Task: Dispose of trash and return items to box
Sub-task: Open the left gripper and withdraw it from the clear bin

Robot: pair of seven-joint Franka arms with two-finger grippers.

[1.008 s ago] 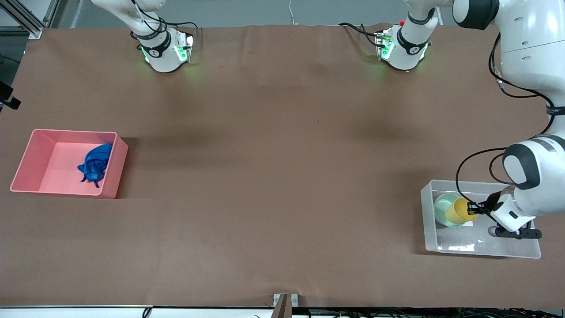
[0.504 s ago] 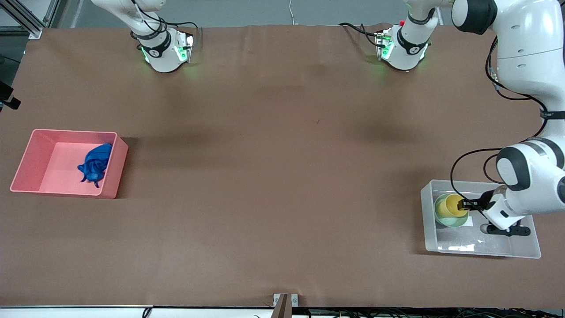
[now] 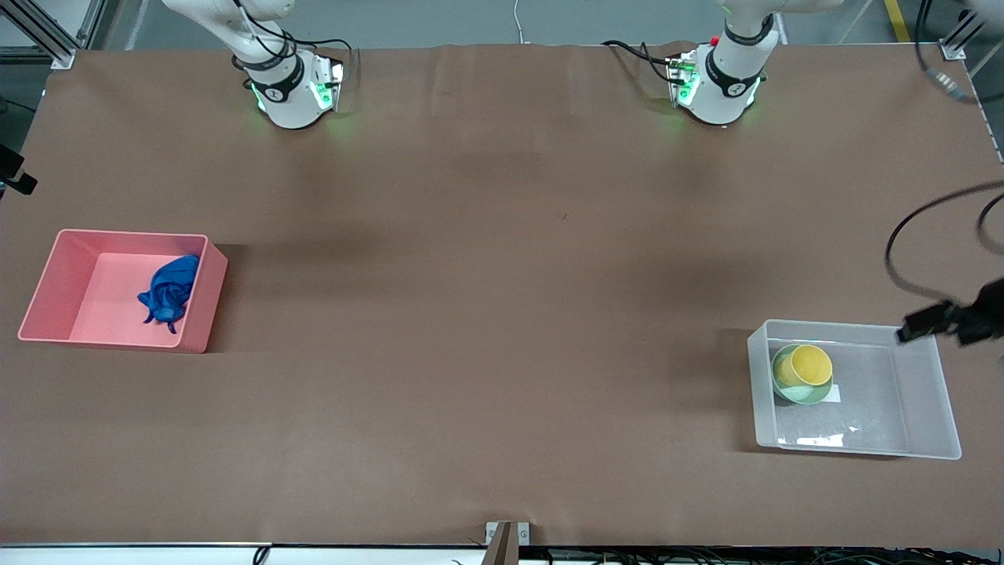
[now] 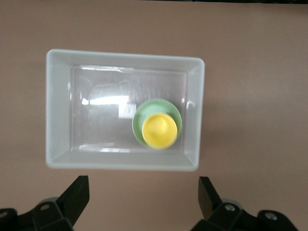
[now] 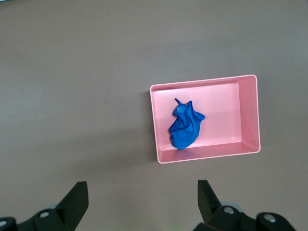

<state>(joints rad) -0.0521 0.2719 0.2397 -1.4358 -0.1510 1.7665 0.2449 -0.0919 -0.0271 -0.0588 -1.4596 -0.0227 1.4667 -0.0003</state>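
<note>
The yellow cup [image 3: 811, 363] sits inside the mint-green bowl [image 3: 791, 387], and both rest in the clear box [image 3: 929, 416] at the left arm's end of the table. The left wrist view looks down on the cup [image 4: 159, 130], the bowl [image 4: 143, 114] and the box [image 4: 57, 110]. My left gripper [image 4: 143, 193] hangs open and empty, high above the table beside the box. The blue trash wad [image 3: 168, 290] lies in the pink bin [image 3: 205, 318] at the right arm's end. My right gripper [image 5: 143, 197] waits open, high over bare table near the pink bin [image 5: 226, 115] and the wad [image 5: 185, 127].
Brown cloth covers the whole table. Both arm bases [image 3: 292, 86] stand along the table edge farthest from the front camera. A dark part of the left hand and its cable [image 3: 902, 235] show above the box's corner. A small white label [image 3: 833, 392] lies on the box floor.
My left gripper opened and let go of the yellow cup, which now sits in the bowl. The left arm then rose up and away from the box. The right arm has not moved.
</note>
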